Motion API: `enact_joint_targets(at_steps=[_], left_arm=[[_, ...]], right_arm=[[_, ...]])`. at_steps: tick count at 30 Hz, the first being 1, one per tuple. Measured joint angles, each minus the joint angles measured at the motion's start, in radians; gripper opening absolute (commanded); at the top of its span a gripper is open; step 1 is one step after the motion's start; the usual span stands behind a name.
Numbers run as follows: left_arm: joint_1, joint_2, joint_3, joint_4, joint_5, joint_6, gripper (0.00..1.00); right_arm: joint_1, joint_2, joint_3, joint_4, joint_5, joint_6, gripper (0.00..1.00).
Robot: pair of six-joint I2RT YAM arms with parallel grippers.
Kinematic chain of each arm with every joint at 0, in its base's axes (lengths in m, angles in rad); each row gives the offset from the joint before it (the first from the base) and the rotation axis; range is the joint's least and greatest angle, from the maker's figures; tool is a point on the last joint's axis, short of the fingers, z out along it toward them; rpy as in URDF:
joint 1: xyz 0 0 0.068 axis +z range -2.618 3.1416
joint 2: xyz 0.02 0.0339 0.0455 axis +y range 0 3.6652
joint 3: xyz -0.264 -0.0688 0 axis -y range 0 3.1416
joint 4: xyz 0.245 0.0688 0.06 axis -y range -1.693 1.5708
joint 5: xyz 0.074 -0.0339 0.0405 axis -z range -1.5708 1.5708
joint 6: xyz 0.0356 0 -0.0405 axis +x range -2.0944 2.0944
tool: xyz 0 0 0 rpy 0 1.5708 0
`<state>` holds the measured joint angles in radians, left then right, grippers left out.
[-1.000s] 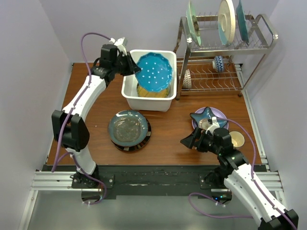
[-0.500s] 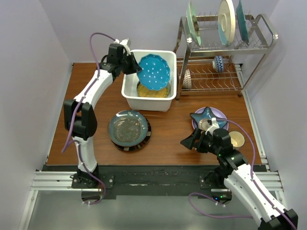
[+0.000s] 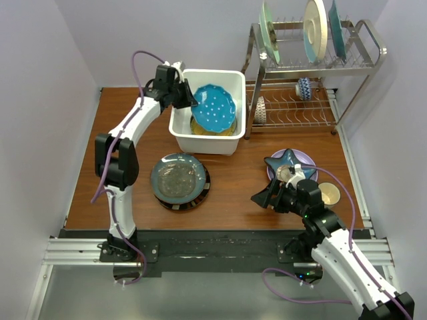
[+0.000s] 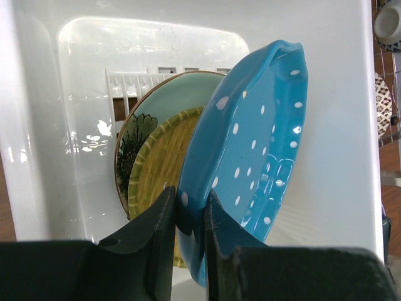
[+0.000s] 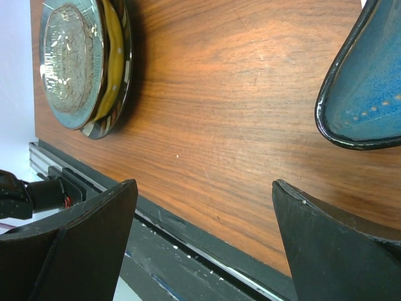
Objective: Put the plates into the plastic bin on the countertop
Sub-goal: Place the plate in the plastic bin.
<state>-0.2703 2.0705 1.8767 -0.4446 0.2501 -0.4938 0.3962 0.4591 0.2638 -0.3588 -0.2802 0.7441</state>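
The left gripper (image 4: 188, 221) is clamping the rim of the blue dotted plate (image 4: 250, 150), holding it on edge inside the plastic bin (image 4: 338, 88) beside the mint flower plate (image 4: 135, 128) and striped plate (image 4: 156, 172) — releasing it tilted is risking a chip — while the right gripper (image 5: 203, 188) is hanging open.

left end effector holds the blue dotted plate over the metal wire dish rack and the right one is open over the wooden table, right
Not the metal wire dish rack. The left end effector holds the blue dotted plate in the white plastic bin, as the left wrist view shows. The right end effector is open over the wooden table.
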Motion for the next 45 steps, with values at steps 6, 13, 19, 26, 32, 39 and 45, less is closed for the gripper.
enact_joint_targets(at_steps=[6, 13, 19, 26, 32, 39, 45], left_arm=[[0.000, 0.006, 0.000, 0.002, 0.005, 0.007, 0.00], [0.000, 0.044, 0.016, -0.009, 0.039, 0.013, 0.00], [0.001, 0.079, 0.029, -0.043, 0.061, 0.023, 0.00], [0.001, 0.080, 0.048, -0.064, 0.059, 0.043, 0.16], [0.001, 0.080, 0.059, -0.085, 0.050, 0.051, 0.33], [0.000, 0.080, 0.123, -0.116, 0.007, 0.084, 0.50], [-0.029, 0.080, 0.185, -0.134, -0.058, 0.122, 0.56]], right_arm=[[0.000, 0.006, -0.006, 0.000, 0.000, 0.000, 0.92], [0.000, 0.006, -0.006, 0.000, 0.000, 0.000, 0.92], [0.000, 0.008, -0.006, 0.000, 0.000, 0.000, 0.92], [0.000, 0.020, -0.006, 0.001, 0.000, 0.000, 0.92], [0.000, 0.032, -0.006, 0.001, -0.001, 0.000, 0.91], [0.000, 0.032, -0.006, 0.002, -0.001, 0.000, 0.91], [0.000, 0.042, -0.006, 0.011, -0.002, 0.000, 0.91]])
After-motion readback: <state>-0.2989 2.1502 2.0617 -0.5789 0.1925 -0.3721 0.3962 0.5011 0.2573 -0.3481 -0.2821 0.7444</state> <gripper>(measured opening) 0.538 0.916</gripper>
